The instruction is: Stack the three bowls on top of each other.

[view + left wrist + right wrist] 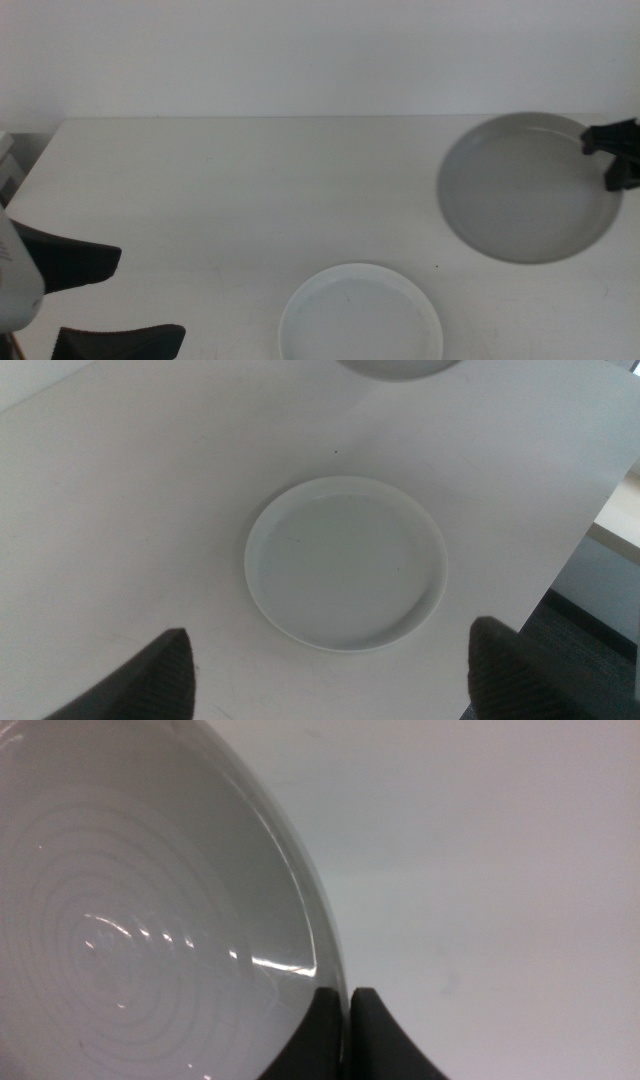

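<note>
A light grey bowl (525, 190) is at the right of the table. My right gripper (612, 160) is shut on its right rim; the right wrist view shows the two jaws (348, 995) pinching the edge of the grey bowl (130, 920). Whether the bowl is off the table I cannot tell. A white bowl (360, 315) lies flat at the front middle. My left gripper (150, 298) is open and empty at the front left, apart from it; in its wrist view the white bowl (345, 560) lies beyond the spread jaws (330, 635). The mint green bowl is out of view.
The white table (220, 180) ends at a plain wall behind. The table's front edge and the floor beyond it (600, 590) show in the left wrist view, close to the white bowl. The grey bowl's edge (400, 368) also shows in that view.
</note>
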Tool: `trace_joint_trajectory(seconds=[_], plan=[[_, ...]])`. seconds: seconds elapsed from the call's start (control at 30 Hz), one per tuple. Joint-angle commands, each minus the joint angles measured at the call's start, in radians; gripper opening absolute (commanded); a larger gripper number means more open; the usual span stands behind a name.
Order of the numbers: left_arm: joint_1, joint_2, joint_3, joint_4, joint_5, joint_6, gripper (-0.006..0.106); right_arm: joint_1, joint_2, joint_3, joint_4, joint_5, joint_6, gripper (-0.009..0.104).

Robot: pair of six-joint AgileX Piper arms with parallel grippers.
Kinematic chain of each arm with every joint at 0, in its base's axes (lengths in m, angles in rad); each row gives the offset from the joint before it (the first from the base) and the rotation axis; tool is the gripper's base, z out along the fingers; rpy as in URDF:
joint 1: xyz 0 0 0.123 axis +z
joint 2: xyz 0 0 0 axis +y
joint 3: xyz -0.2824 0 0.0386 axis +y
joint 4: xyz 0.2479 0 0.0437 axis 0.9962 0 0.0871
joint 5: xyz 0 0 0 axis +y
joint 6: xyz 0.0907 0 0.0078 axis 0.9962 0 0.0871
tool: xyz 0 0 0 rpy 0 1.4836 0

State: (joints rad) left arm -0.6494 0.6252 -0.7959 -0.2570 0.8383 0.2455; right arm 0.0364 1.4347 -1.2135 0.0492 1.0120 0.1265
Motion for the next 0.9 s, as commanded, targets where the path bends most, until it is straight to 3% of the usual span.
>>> trace_joint_trajectory(seconds=[0.0,0.5,0.87], plan=[[-0.001,0.002,-0.027,-0.014,-0.063,-0.008,0.105,0.047,-0.052,-0.043,0.011,-0.008,0.002,-0.001],[-0.001,0.002,-0.027,-0.014,-0.063,-0.008,0.105,0.426,0.096,-0.044,0.041,-0.090,0.046,-0.001],[-0.001,0.002,-0.027,-0.014,-0.063,-0.008,0.105,0.490,0.252,-0.044,0.050,-0.085,0.045,-0.001]])
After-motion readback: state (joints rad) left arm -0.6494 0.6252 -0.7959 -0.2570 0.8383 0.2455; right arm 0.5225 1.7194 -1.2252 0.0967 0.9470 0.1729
